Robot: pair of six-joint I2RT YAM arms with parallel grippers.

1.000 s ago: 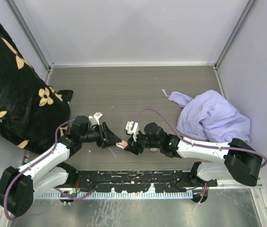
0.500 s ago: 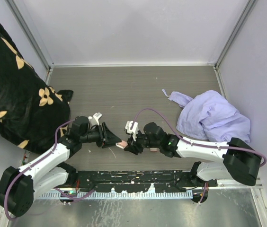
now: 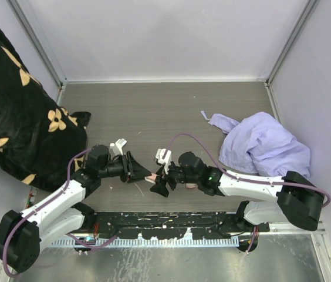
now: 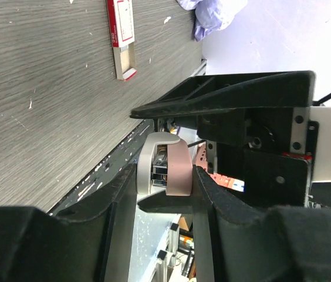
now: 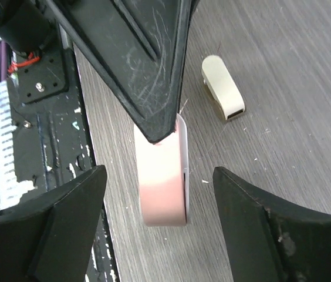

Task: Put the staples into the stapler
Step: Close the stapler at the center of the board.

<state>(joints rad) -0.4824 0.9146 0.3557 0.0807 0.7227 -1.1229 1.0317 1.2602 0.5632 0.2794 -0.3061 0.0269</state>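
Observation:
The stapler (image 5: 162,176) is a small pink-and-white one. My left gripper (image 4: 165,176) is shut on it and holds it well above the table; it also shows in the top view (image 3: 151,178). My right gripper (image 5: 159,200) is open, one finger on each side of the stapler's free end without touching it; it shows in the top view (image 3: 158,186). The staples box (image 4: 120,23), red and white with its tan tray slid partly out, lies flat on the table beyond the grippers. In the top view only a pinkish bit of the box (image 3: 191,187) shows under my right arm.
A small beige block (image 5: 223,87) lies on the table behind the stapler. A crumpled lilac cloth (image 3: 262,144) is at the right, a black floral cloth (image 3: 19,111) at the left. The table's front rail (image 3: 165,226) is just below the grippers.
My right gripper's jaws have spread apart around the stapler's end. My left gripper still holds the stapler in the same place.

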